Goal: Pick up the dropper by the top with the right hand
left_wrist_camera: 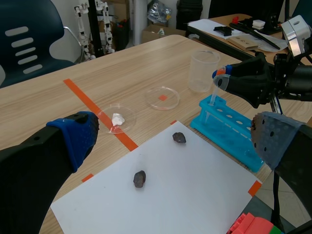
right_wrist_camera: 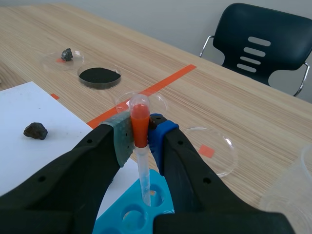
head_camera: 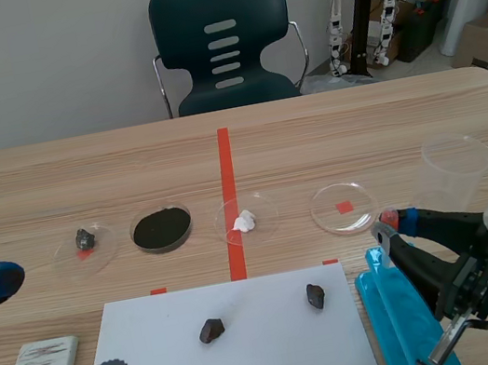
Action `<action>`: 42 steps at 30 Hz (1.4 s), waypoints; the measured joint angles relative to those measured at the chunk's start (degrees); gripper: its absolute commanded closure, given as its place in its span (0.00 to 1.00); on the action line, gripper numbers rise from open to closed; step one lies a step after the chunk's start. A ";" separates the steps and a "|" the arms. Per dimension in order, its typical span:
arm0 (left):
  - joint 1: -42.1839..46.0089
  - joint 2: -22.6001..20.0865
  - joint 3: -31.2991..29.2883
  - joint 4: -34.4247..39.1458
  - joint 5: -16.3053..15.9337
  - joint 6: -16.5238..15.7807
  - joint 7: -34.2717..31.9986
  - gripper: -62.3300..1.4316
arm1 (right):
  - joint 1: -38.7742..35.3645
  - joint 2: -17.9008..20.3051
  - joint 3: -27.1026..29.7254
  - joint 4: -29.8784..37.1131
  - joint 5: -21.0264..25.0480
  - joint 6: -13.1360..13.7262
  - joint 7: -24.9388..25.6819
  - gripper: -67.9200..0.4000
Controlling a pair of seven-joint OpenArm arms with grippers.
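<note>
The dropper is held upright near the table's near right edge. Its orange-red bulb is clamped between the pads of the right gripper, and its clear tube hangs down to a hole of the blue rack, which stands just beside the right edge of the white sheet. The tip is not clear of the hole. The left gripper is held with its fingers wide apart over the sheet's near left part and grips nothing. The grasp by the top looks made, so the risk is judged to lie in the lift. If the dropper is raised at a slant, the tube could catch on the hole's rim and the rack could be dragged or tipped. The soft bulb may be squeezed too hard, and any liquid in it would be pushed out. If it is gripped too lightly, the smooth bulb could slip down between the pads. A sideways swing could bring the tube against the plastic beaker standing near, beyond the rack.
</note>
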 measured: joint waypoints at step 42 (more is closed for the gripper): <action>0.00 0.00 0.00 0.02 -0.17 -0.02 0.00 0.00 | -28.61 -0.28 15.56 30.86 5.46 -0.61 -2.32 0.88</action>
